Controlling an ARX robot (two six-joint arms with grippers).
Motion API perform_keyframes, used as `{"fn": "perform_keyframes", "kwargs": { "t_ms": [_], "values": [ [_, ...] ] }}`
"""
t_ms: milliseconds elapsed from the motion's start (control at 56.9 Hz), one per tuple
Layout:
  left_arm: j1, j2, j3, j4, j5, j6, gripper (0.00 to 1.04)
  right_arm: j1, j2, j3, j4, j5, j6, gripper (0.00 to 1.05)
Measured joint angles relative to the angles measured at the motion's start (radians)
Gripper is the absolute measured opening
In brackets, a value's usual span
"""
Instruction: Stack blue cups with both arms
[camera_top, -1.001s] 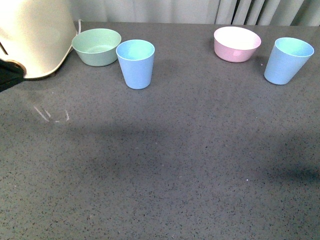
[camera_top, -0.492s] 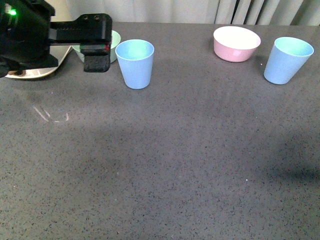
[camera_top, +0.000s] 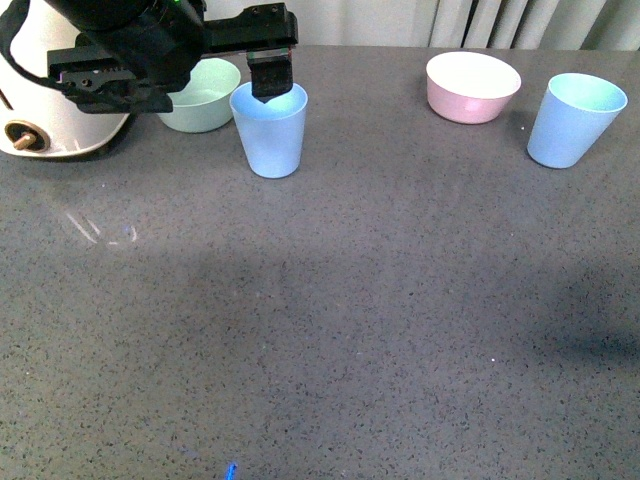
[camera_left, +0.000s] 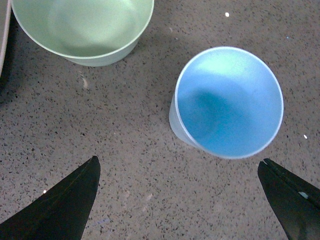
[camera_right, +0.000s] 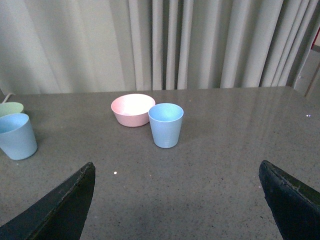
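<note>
One blue cup (camera_top: 268, 132) stands upright at the back left, the other blue cup (camera_top: 575, 122) upright at the back right. My left gripper (camera_top: 230, 75) hangs open and empty over the left cup; one black finger (camera_top: 270, 78) reaches down at its rim. In the left wrist view the cup (camera_left: 227, 102) lies just ahead of the open gripper (camera_left: 180, 200), nearer one finger, with no contact. My right gripper (camera_right: 177, 200) is open and empty, high over the table, well short of the right cup (camera_right: 166, 125). It does not show in the front view.
A mint-green bowl (camera_top: 203, 95) sits close beside the left cup, also in the left wrist view (camera_left: 82, 27). A pink bowl (camera_top: 473, 87) stands next to the right cup. A white appliance (camera_top: 60, 125) is at the far left. Curtains (camera_right: 200, 45) hang behind the table.
My left arm has come in from the left edge and moved right, from beside the mint bowl to over the left cup. The cups and bowls have not moved.
</note>
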Motion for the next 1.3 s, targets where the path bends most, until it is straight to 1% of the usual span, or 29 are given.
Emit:
{"fn": "perform_keyframes", "kwargs": {
  "t_ms": [246, 421, 720, 773, 825, 843, 878, 913, 966, 983, 1019, 1054, 1071, 1194, 1300],
  "values": [
    [0.001, 0.084, 0.130, -0.075, -0.041, -0.050, 0.96, 0.000, 0.000, 0.000, 0.000, 0.000, 0.000, 0.96],
    [-0.001, 0.140, 0.187, -0.105, -0.055, -0.067, 0.96, 0.000, 0.000, 0.000, 0.000, 0.000, 0.000, 0.96],
    [-0.027, 0.171, 0.219, -0.111, -0.058, -0.073, 0.95, 0.000, 0.000, 0.000, 0.000, 0.000, 0.000, 0.96],
    [-0.034, 0.169, 0.208, -0.108, -0.067, -0.074, 0.88, 0.000, 0.000, 0.000, 0.000, 0.000, 0.000, 0.96],
    [-0.045, 0.171, 0.203, -0.113, -0.070, -0.073, 0.78, 0.000, 0.000, 0.000, 0.000, 0.000, 0.000, 0.96],
    [-0.050, 0.172, 0.203, -0.120, -0.071, -0.073, 0.72, 0.000, 0.000, 0.000, 0.000, 0.000, 0.000, 0.96],
    [-0.055, 0.174, 0.204, -0.126, -0.074, -0.073, 0.68, 0.000, 0.000, 0.000, 0.000, 0.000, 0.000, 0.96],
    [-0.059, 0.176, 0.206, -0.137, -0.075, -0.073, 0.60, 0.000, 0.000, 0.000, 0.000, 0.000, 0.000, 0.96],
    [-0.063, 0.183, 0.211, -0.148, -0.078, -0.072, 0.51, 0.000, 0.000, 0.000, 0.000, 0.000, 0.000, 0.96],
    [-0.063, 0.184, 0.212, -0.149, -0.079, -0.072, 0.50, 0.000, 0.000, 0.000, 0.000, 0.000, 0.000, 0.96],
    [-0.064, 0.188, 0.216, -0.156, -0.079, -0.072, 0.44, 0.000, 0.000, 0.000, 0.000, 0.000, 0.000, 0.96],
    [-0.064, 0.191, 0.217, -0.158, -0.080, -0.072, 0.40, 0.000, 0.000, 0.000, 0.000, 0.000, 0.000, 0.96],
    [-0.065, 0.194, 0.219, -0.161, -0.082, -0.072, 0.37, 0.000, 0.000, 0.000, 0.000, 0.000, 0.000, 0.96],
    [-0.067, 0.208, 0.238, -0.182, -0.086, -0.072, 0.21, 0.000, 0.000, 0.000, 0.000, 0.000, 0.000, 0.96],
    [-0.073, 0.196, 0.217, -0.180, -0.093, -0.073, 0.06, 0.000, 0.000, 0.000, 0.000, 0.000, 0.000, 0.96]
  ]
}}
